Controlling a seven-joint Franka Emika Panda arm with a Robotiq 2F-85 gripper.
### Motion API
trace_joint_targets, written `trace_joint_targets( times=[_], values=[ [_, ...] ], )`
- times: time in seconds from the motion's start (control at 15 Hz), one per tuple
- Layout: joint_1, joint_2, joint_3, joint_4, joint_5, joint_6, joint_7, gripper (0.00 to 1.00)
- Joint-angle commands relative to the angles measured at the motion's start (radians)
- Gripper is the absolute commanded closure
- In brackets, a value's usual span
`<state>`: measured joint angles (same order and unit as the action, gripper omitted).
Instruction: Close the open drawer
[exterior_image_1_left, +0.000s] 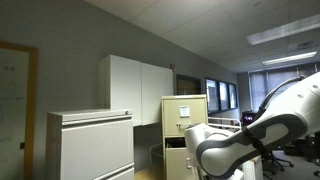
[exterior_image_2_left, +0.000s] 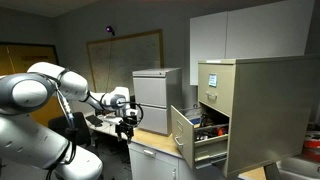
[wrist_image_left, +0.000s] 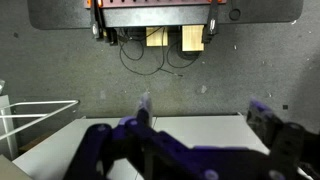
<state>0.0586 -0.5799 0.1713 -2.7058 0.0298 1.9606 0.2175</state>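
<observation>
Approach step: the beige-yellow metal drawer (exterior_image_2_left: 188, 136), centre-right, stands open; the wide-spread, empty gripper (exterior_image_2_left: 126, 124) must next reach its front and push.

An office, shown by a tall filing cabinet (exterior_image_2_left: 255, 110), a wall whiteboard (exterior_image_2_left: 125, 58) and strip lights (exterior_image_1_left: 285, 35) (tiled ceiling).

Grey walls, white wall cupboards (exterior_image_1_left: 140, 88), ceiling lights (exterior_image_1_left: 285, 35), whiteboard (exterior_image_2_left: 125, 58).

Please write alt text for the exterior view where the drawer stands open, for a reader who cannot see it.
A beige filing cabinet has one lower drawer pulled open, with things inside. At the picture's left, apart from it, a white robot arm holds its gripper in the air before a grey cabinet.
</observation>
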Motion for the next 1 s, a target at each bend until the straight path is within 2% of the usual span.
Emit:
trace_joint_targets(
  times=[0.0, 0.6, 0.8, 0.93],
  values=[
    [0.008, 0.001, -0.009, 0.001, -0.005, -0.001, 0.004, 0.00],
    [-0.007, 0.019, 0.002, 0.010, -0.024, -0.008, 0.035, 0.00],
    [-0.033, 0.047, 0.038, 0.010, -0.101, 0.058, 0.115, 0.00],
    [-0.056, 0.079, 0.074, 0.007, -0.201, 0.155, 0.186, 0.00]
  ],
)
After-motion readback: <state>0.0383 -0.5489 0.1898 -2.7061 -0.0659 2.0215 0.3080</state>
